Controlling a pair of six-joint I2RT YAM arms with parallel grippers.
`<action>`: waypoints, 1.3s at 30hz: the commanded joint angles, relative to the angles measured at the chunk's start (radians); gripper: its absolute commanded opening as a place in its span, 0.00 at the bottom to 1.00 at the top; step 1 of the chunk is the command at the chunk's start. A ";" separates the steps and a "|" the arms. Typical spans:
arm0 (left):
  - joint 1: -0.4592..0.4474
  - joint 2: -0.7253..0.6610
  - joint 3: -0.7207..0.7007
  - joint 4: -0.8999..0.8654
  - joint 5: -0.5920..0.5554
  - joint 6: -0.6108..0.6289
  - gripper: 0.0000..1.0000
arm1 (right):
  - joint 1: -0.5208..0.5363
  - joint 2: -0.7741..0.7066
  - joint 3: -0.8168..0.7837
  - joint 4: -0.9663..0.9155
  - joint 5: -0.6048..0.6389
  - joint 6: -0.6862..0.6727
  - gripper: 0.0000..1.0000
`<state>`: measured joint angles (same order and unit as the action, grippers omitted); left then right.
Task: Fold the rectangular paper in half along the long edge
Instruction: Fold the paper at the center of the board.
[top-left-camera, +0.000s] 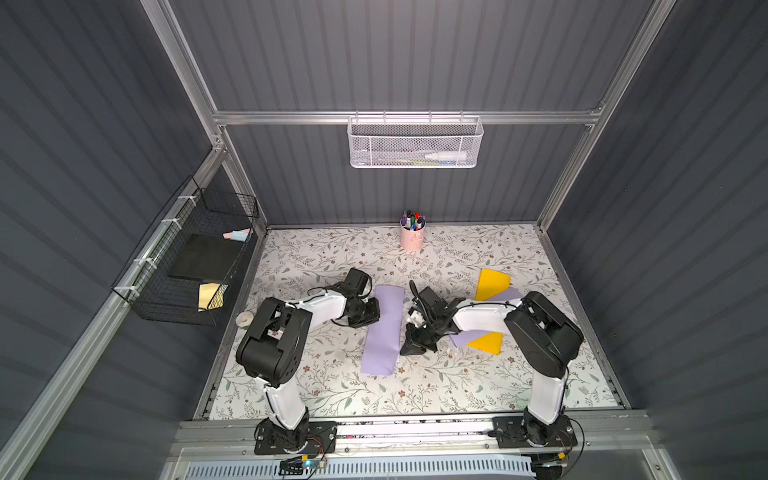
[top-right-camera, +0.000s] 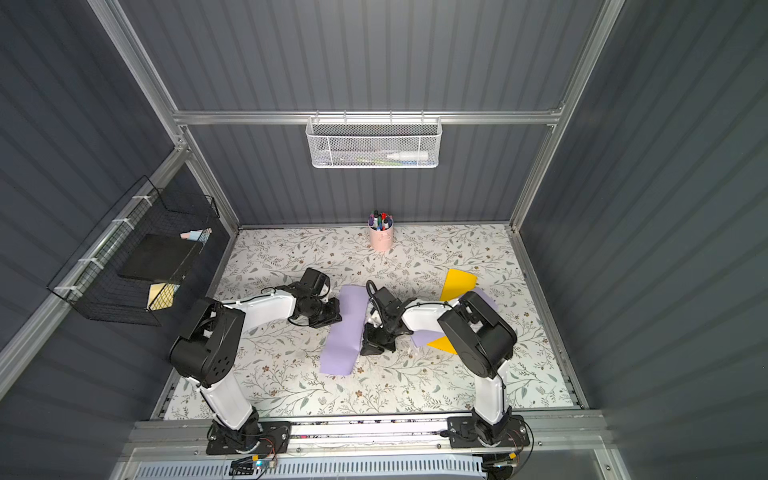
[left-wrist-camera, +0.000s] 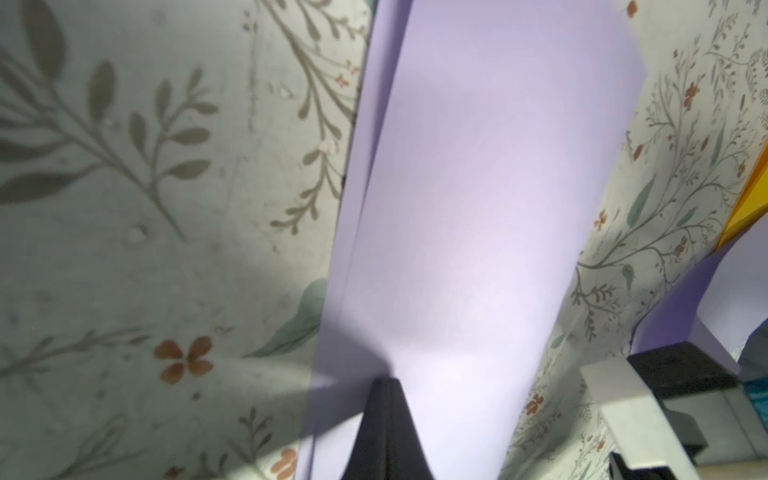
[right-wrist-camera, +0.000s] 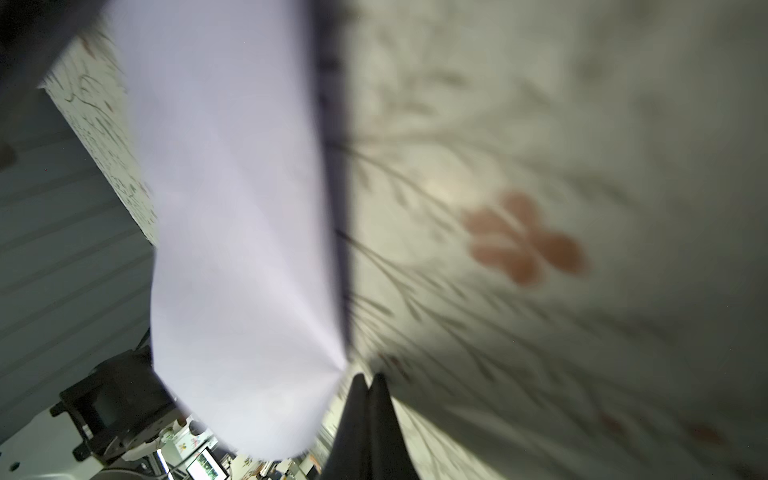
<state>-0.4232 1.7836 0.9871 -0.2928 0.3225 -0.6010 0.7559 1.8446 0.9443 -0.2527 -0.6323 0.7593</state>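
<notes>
The lavender paper lies as a long, narrow doubled strip in the middle of the floral mat, one layer over the other. My left gripper is at the strip's left edge. In the left wrist view it is shut, its tips resting on top of the paper. My right gripper is low at the strip's right edge. The right wrist view shows it shut and empty, touching the mat just beside the paper's edge.
Loose yellow sheets and a lavender sheet lie under the right arm. A pink cup of markers stands at the back. A white tape roll sits at the mat's left edge. Wire baskets hang on the walls.
</notes>
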 joint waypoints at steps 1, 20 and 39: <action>0.006 0.043 -0.048 -0.154 -0.083 0.024 0.00 | -0.067 -0.049 -0.130 -0.103 0.081 -0.003 0.00; 0.006 0.054 -0.038 -0.157 -0.080 0.024 0.00 | 0.004 0.247 0.419 -0.266 0.052 -0.105 0.00; 0.006 0.078 -0.036 -0.152 -0.084 0.026 0.00 | -0.027 0.024 0.212 -0.294 0.096 -0.121 0.00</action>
<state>-0.4229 1.7893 0.9958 -0.3061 0.3260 -0.5938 0.6708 1.8484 1.0718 -0.5411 -0.5404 0.6285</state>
